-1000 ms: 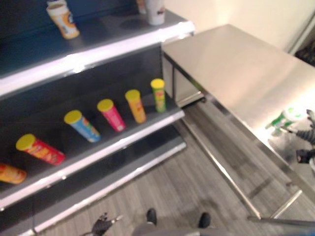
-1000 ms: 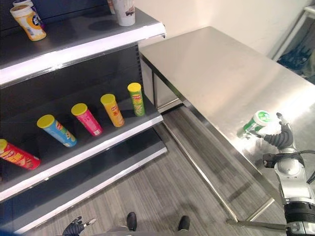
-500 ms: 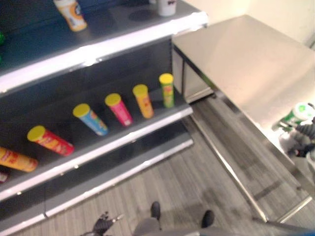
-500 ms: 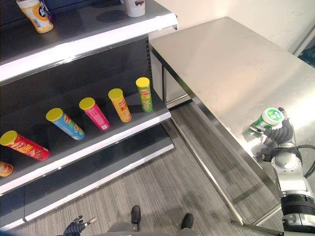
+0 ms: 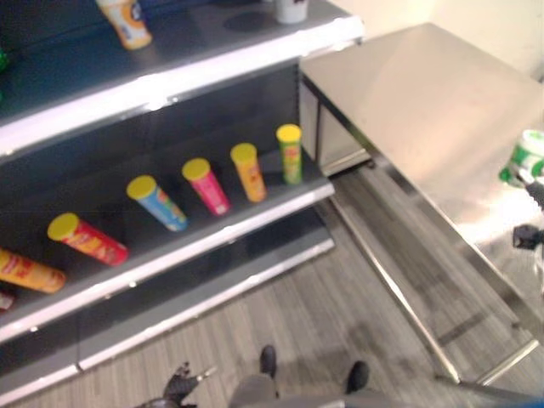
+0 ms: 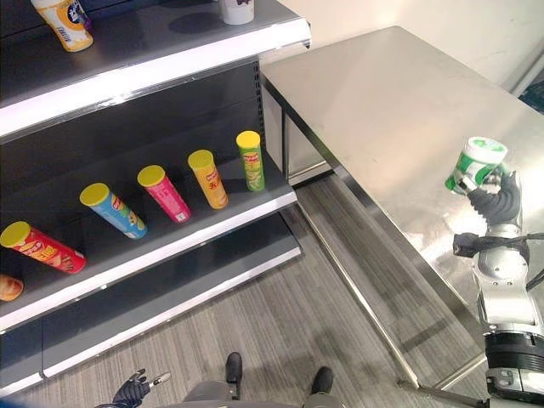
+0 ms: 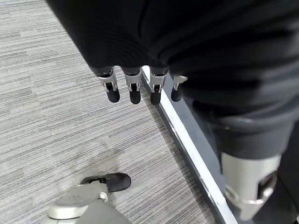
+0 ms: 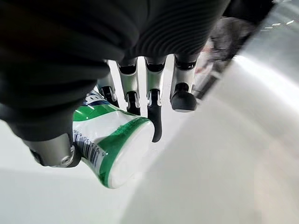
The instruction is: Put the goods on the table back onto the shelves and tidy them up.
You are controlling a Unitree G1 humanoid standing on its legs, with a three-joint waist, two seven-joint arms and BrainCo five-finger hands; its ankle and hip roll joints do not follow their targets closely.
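aloft — green cup (image 6: 474, 164) in right hand (image 6: 498, 196)

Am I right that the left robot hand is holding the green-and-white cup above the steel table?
Not quite: the right robot hand, not the left, holds the green-and-white cup above the steel table, as the right eye view shows. The left robot hand hangs empty well above the floor.

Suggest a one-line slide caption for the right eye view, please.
Right hand lifts a green-and-white cup above the steel table, beside shelves of snack tubes.
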